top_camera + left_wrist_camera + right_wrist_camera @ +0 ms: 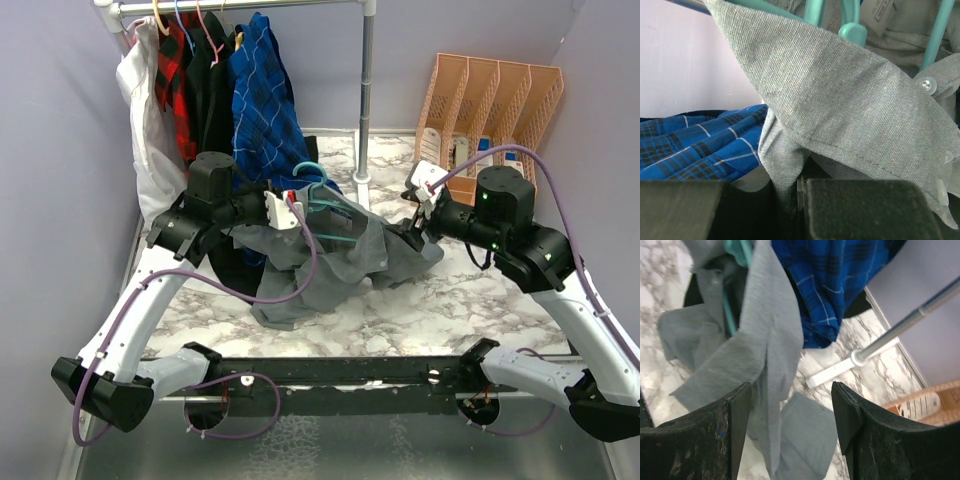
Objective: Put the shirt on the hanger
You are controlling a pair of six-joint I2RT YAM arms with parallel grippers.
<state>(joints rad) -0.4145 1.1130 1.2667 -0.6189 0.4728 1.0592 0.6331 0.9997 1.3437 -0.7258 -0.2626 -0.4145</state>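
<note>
The grey shirt [335, 262] hangs in a bunch above the marble table, with the teal hanger [328, 207] threaded in at its collar. My left gripper [297, 212] is shut on a fold of the shirt [840, 95] near the collar, and the cloth is pinched between its fingers [865, 210]. The hanger's arms [852, 27] show just above that fold. My right gripper [412, 232] is at the shirt's right side. In the right wrist view its jaws stand open [790, 415], and a hanging strip of shirt [770, 355] runs down between them, close to the left finger [737, 425].
A clothes rack pole [367, 90] stands at the back with a blue plaid shirt [262, 95], a red-and-black plaid shirt [176, 60] and a white garment [148, 110]. An orange file organizer [490, 100] sits at the back right. The rack's white foot [835, 372] lies on the table.
</note>
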